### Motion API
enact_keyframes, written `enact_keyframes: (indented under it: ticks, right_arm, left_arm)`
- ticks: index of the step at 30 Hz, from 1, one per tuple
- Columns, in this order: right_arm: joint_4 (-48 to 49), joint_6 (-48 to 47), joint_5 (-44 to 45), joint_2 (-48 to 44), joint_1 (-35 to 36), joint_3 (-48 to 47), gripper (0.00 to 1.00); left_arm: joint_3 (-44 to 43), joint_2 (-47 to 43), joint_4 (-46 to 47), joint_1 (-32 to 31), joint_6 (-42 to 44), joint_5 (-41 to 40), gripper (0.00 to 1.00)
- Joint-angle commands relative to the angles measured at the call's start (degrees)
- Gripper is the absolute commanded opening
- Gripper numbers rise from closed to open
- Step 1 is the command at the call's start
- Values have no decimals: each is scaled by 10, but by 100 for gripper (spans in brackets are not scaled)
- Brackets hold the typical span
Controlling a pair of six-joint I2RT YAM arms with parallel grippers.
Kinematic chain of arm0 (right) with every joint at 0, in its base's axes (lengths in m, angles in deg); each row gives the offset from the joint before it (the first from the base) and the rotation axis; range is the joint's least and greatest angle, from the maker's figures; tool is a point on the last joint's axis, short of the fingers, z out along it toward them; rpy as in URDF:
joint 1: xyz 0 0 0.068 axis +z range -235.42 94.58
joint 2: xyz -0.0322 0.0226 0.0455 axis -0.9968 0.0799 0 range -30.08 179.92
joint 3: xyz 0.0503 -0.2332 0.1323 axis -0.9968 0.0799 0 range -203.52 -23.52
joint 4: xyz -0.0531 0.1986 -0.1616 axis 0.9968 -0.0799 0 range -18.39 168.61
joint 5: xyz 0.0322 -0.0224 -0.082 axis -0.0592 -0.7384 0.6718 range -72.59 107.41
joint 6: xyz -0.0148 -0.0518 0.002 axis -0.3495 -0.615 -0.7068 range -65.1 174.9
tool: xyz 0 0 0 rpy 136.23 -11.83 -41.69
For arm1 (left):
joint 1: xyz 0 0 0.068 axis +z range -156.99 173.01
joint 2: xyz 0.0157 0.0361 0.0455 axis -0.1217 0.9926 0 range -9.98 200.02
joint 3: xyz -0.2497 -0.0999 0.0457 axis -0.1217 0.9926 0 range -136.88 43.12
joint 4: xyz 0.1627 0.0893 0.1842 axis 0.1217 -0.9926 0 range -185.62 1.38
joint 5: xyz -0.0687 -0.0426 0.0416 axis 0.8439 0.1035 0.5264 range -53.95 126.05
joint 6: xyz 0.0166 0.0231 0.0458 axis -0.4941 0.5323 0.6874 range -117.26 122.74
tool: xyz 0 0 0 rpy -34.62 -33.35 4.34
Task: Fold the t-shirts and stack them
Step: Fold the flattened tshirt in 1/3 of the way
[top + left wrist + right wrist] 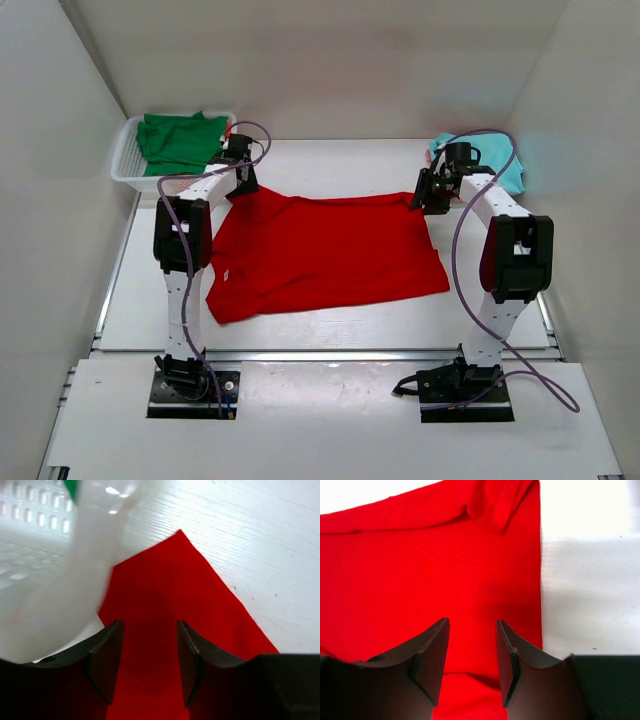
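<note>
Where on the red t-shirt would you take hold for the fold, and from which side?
Pinch the red t-shirt at its far corners from above, left hand on one, right hand on the other: it lies flat, so only edges offer cloth.

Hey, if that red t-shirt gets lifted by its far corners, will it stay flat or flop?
Probably flop: the red t-shirt lies limp with soft folds along its edges, so it should sag between the lifted corners. It looks thin, so likely light. If pushed, it would probably bunch up on the table rather than slide whole.
</note>
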State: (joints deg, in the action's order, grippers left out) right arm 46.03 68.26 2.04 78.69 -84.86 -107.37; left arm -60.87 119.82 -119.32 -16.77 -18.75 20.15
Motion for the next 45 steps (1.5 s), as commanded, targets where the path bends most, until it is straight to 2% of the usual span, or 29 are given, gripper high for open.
enact_keyframes:
  ticks: [1, 7, 15, 22, 25, 30, 32, 34, 36, 37, 38, 39, 40, 41, 45]
  right_arm:
    - [13, 1, -8, 0, -5, -12, 39]
    - [22, 9, -20, -4, -15, 1, 39]
    - [33, 10, -26, -12, -21, 13, 39]
    - [34, 10, -29, -7, -22, 20, 39]
    - [34, 11, -33, -13, -19, 22, 39]
    - [38, 15, -35, -17, -20, 27, 38]
    - [35, 13, -33, -19, -21, 28, 38]
    - [41, 14, -35, -18, -23, 33, 38]
    - [35, 12, -30, -16, -23, 30, 38]
    - [38, 12, -32, -19, -22, 32, 38]
    - [41, 13, -34, -15, -26, 33, 38]
    - [42, 11, -35, -15, -25, 34, 38]
    - [39, 12, -32, -15, -24, 33, 38]
    - [39, 13, -33, -13, -24, 37, 38]
    - [43, 14, -36, -14, -23, 43, 38]
  left_arm:
    - [-14, -6, 5, 1, 20, 5, 57]
    - [52, -53, 35, 5, -2, 85, 55]
    - [40, -34, 9, -5, -4, 87, 53]
    - [61, -69, 14, -4, -4, 87, 53]
    - [73, -82, 23, -2, -5, 87, 48]
    - [29, -50, -24, -4, 2, 85, 49]
    - [14, -38, -40, -4, 7, 83, 39]
    - [4, -31, -43, -8, 5, 82, 18]
    - [7, -34, -38, -8, 5, 85, 13]
    - [10, -35, -31, -4, 5, 83, 7]
    - [12, -38, -25, -3, 2, 85, 7]
    - [12, -40, -24, -5, 5, 90, 7]
    - [6, -41, -26, -2, 7, 90, 14]
    - [1, -39, -40, -3, 3, 91, 28]
    - [-7, -46, -67, -8, 9, 85, 39]
